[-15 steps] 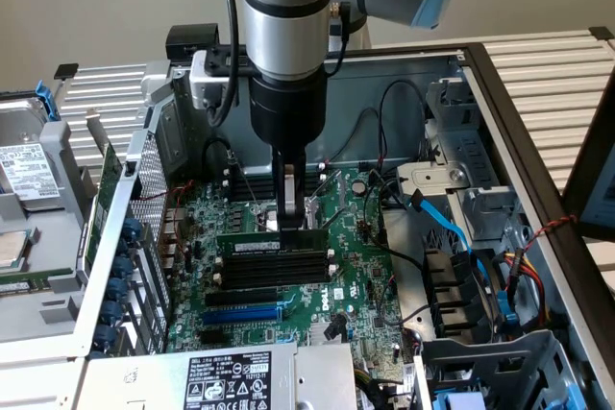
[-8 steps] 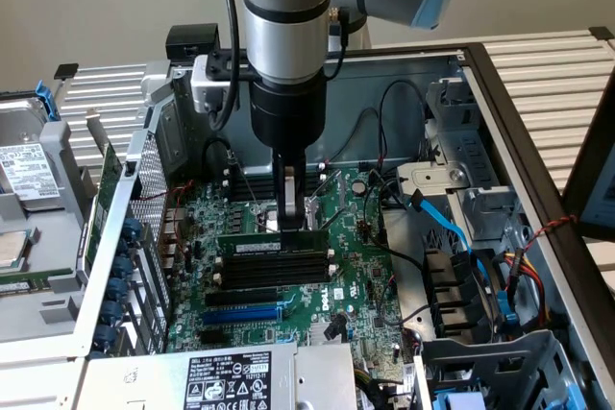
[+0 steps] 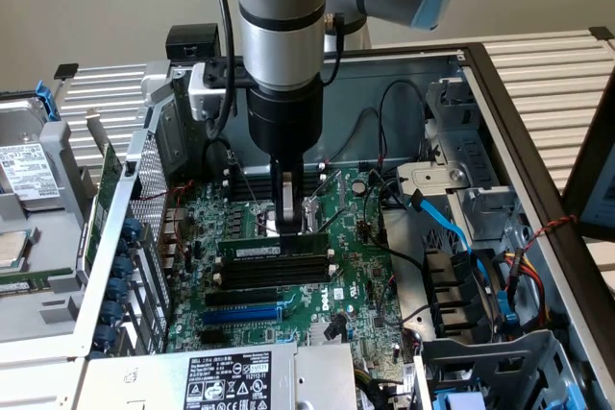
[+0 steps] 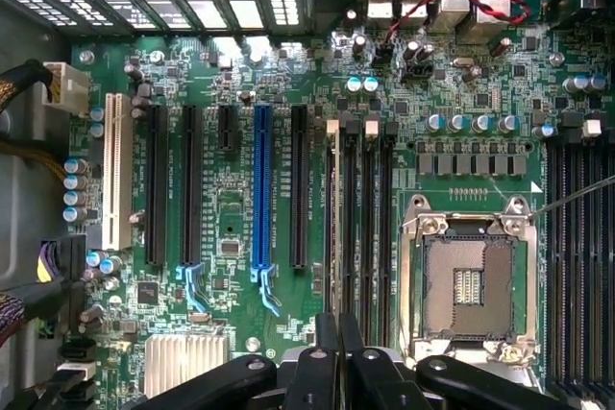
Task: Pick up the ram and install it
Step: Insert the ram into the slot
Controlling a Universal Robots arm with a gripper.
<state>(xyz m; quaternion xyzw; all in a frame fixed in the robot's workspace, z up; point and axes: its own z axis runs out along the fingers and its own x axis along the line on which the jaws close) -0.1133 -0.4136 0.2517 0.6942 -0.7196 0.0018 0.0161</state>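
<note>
The ram (image 3: 274,250) is a long green stick with black chips and a small white label. It is held on edge just above the black memory slots (image 3: 276,274) on the motherboard. In the wrist view the ram (image 4: 333,208) shows edge-on over the memory slots beside the black expansion slots. My gripper (image 3: 288,226) points straight down at the ram's top edge, near its middle. Its fingers (image 4: 329,348) are closed on the ram.
An open CPU socket (image 4: 468,280) lies beside the memory slots. A blue expansion slot (image 3: 245,315) runs parallel on their other side. Black and blue cables (image 3: 447,223) crowd the drive bay at the exterior view's right. The case's metal wall (image 3: 125,208) rises at its left.
</note>
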